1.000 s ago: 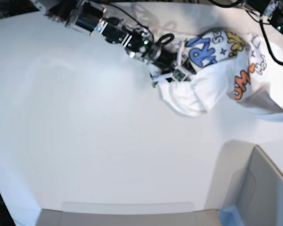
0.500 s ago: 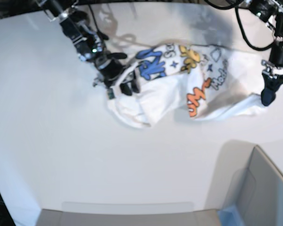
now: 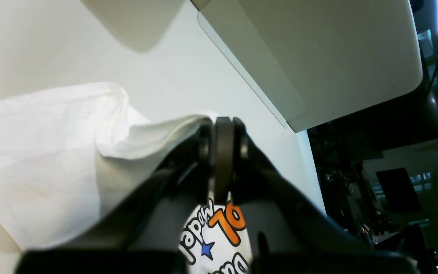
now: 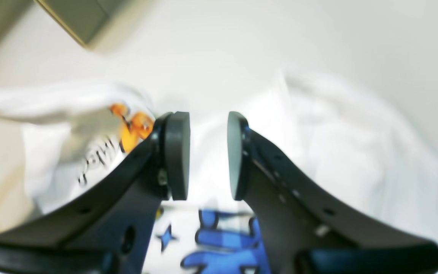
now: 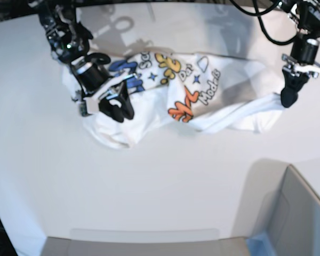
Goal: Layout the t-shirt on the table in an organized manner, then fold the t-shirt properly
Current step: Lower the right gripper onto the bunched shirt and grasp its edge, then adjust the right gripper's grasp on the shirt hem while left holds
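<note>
Bright overhead light, soft shadows; right wrist view motion-blurred

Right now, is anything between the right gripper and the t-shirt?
Nothing visible. The right gripper hangs open directly over the t-shirt, jaws apart with only cloth behind them. The left gripper is shut on a corner of the t-shirt.

Both arms black with silver joint rings; looped black cables [image 5: 266, 29]; right gripper [image 4: 207, 156] has matte black rounded pads [image 4: 177, 152].
</note>
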### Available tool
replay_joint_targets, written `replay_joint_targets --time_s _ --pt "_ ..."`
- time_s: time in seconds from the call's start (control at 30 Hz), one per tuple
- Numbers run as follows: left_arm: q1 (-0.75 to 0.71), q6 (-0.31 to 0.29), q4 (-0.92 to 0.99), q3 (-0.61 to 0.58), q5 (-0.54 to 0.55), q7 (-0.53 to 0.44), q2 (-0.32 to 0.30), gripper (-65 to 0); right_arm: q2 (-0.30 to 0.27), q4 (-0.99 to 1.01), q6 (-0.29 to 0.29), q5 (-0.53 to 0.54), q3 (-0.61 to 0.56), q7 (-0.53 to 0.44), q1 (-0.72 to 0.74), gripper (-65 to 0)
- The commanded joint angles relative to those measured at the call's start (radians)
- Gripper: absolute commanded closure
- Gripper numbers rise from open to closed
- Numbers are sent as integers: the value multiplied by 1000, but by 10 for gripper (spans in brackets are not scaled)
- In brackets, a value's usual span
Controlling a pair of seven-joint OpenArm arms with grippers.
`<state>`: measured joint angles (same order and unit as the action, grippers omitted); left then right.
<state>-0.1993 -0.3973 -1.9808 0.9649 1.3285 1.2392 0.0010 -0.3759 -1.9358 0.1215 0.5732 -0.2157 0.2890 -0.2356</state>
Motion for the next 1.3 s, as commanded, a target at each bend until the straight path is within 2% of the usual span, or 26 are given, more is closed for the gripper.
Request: replay_joint_targets --time_s 0.0,0.07,0.17,0.23,0.33,0.57,0.73,0.83,1.03,1.27 --pt "4 -7 -18 2 26 0 -8 0 7 -20 -7 1 6 -24 12 -164" --pt "4 -7 -18 2 23 0 -8 0 25 -14 -4 3 6 3 35 -164" --pt "4 -7 -18 4 19 0 -11 0 65 54 -1 5 12 125 103 -166" --pt "4 -7 -18 7 18 0 -11 0 84 103 -1 5 12 164 135 -167" --pt "2 -7 -18 4 18 0 -11 0 101 161 0 5 14 164 158 -167" --pt "2 -7 -16 7 18 1 -11 0 97 232 0 1 86 169 157 -174" --pt "4 -7 -16 2 18 1 -31 0 84 209 -7 0 131 169 100 -240" --pt "4 -7 -15 4 18 1 -32 0 54 215 -7 0 120 164 84 -242" --pt "7 -7 -15 2 18 1 -29 0 56 269 -9 0 118 166 118 -242" --pt "27 -7 -13 2 16 1 -29 0 53 378 -9 0 11 164 210 -242"
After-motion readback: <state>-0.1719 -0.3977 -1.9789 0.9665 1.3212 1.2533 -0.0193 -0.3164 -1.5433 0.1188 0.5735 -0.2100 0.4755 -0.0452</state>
